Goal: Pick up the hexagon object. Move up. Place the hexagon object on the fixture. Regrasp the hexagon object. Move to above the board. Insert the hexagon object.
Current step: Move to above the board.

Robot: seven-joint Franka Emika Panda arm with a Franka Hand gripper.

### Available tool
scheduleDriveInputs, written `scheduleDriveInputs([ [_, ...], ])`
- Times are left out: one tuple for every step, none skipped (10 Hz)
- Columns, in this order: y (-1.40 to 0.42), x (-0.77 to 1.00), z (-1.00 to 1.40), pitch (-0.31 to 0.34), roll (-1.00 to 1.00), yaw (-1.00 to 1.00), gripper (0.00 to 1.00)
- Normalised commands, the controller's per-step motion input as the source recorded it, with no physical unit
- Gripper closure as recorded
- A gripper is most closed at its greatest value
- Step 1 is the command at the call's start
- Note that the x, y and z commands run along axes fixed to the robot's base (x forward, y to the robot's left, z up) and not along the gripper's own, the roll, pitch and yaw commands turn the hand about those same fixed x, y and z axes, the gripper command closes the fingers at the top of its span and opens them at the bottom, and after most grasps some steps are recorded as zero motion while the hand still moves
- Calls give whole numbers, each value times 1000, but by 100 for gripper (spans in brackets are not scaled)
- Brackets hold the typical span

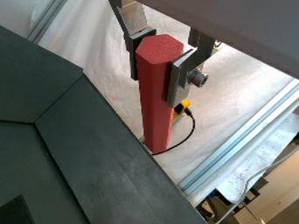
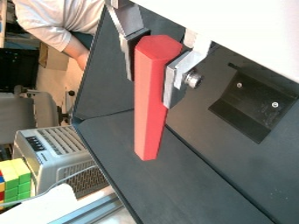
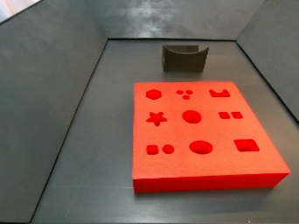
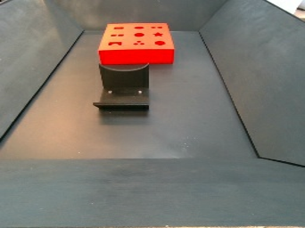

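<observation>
The hexagon object [image 1: 156, 87] is clamped between the gripper's [image 2: 155, 54] silver fingers [image 2: 181, 72] in both wrist views, held by its upper end with its length hanging free of everything below. Neither side view shows it or the gripper. There, the board [image 3: 201, 131] lies mid-frame on the dark floor [image 4: 155, 134], the fixture [image 4: 124, 85] just beside one board edge.
</observation>
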Motion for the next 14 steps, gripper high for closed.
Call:
scheduleDriveInputs([
  [-1000,-554,25,161,-1000,-152,100],
  [-1000,-555,33,154,-1000,-148,100],
  [-1000,-580,43,152,-1000,-140,100],
  [-1000,-586,28,153,-1000,-131,100],
  [-1000,-586,32,164,-1000,-121,100],
  [-1000,-592,38,169,-1000,-110,100],
  [-1000,-611,31,170,-1000,-96,100],
  [-1000,-624,37,167,-1000,-84,100],
  [-1000,-638,40,164,-1000,-77,100],
  [-928,-621,24,153,-1000,-59,100],
  [-660,-461,28,150,-1000,-50,100],
  [-312,-256,9,128,-982,-30,100],
  [-202,-180,-5,96,-840,-26,100],
  [-83,-106,9,37,-534,-12,100],
])
